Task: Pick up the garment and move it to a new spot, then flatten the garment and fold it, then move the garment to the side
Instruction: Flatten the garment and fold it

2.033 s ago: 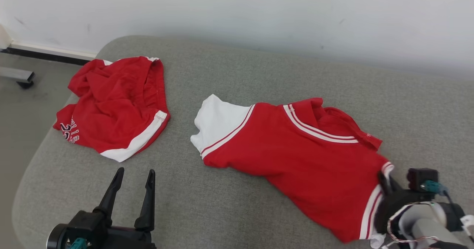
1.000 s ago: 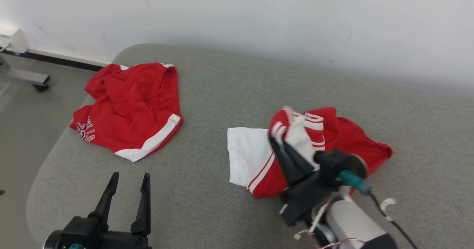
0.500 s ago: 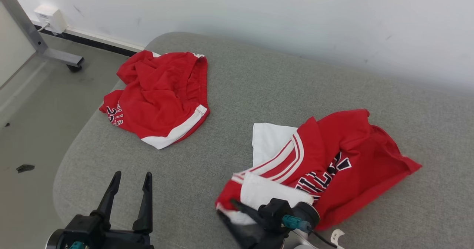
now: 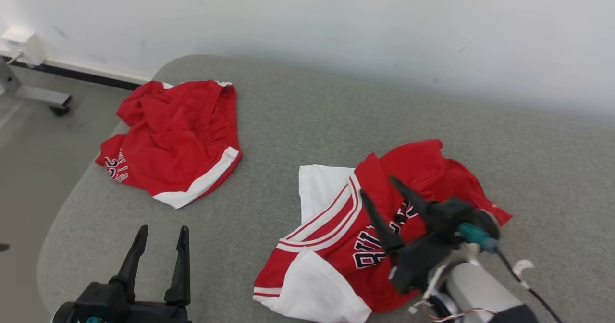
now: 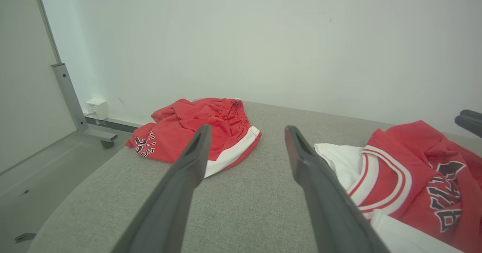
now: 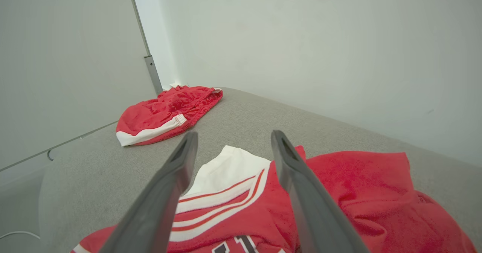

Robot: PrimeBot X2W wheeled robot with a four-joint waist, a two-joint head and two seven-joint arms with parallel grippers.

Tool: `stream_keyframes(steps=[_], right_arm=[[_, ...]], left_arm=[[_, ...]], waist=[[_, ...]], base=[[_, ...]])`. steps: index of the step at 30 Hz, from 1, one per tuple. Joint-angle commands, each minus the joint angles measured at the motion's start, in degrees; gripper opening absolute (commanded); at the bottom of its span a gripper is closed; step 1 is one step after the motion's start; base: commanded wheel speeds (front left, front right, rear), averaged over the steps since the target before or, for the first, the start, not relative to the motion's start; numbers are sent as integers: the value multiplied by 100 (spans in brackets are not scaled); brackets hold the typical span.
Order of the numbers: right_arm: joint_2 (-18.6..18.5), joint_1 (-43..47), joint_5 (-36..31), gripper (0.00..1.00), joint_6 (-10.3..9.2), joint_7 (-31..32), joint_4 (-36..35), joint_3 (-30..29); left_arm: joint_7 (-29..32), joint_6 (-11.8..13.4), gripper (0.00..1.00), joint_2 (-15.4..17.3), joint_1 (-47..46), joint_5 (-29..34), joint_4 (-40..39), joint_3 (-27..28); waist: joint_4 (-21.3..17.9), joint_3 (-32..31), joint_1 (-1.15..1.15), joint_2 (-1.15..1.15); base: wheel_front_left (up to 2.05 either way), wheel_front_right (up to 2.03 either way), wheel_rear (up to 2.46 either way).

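On my head view the red jersey (image 4: 336,231) lies crumpled in the lower centre-right of the frame, on the grey cushion (image 4: 298,111). Its dark lettering faces up. One white sleeve sticks out toward the middle of the frame, another white panel sits at the bottom edge, and red-and-white striped trim runs between them. The far part of the cloth is bunched into folds toward the right.

My right gripper (image 4: 376,186) shows in the lower right, over the lettered part of the jersey, fingers pointing toward the upper left. On the right wrist view the two fingers stand well apart with nothing pinched between them, and the jersey spreads across the bottom of that frame under and beyond them. I cannot tell whether the fingers touch the cloth.

My left gripper (image 4: 163,228) sits at the lower left, fingers up and spread, holding nothing, over bare cushion and well apart from the jersey.

A pair of red shorts (image 4: 173,140) with a white hem band lies rumpled at the upper left, near the cushion's edge. Behind the cushion runs a pale wall (image 4: 336,25).
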Motion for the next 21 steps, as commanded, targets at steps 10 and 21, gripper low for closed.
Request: stream_keyframes(steps=[10,21], right_arm=[[-267,1317,-633,100,-13,-1,-1166,-1939],[-362,1838,-1124,100,-14,-2,-1259,-2578]], left_arm=[[-5,6,100,72,176,68,-71,36],[-5,0,100,49,138,64,-126,-31]], waist=[[-512,-167,0,0],[-621,-84,0,0]], base=[[0,0,0],[0,0,0]])
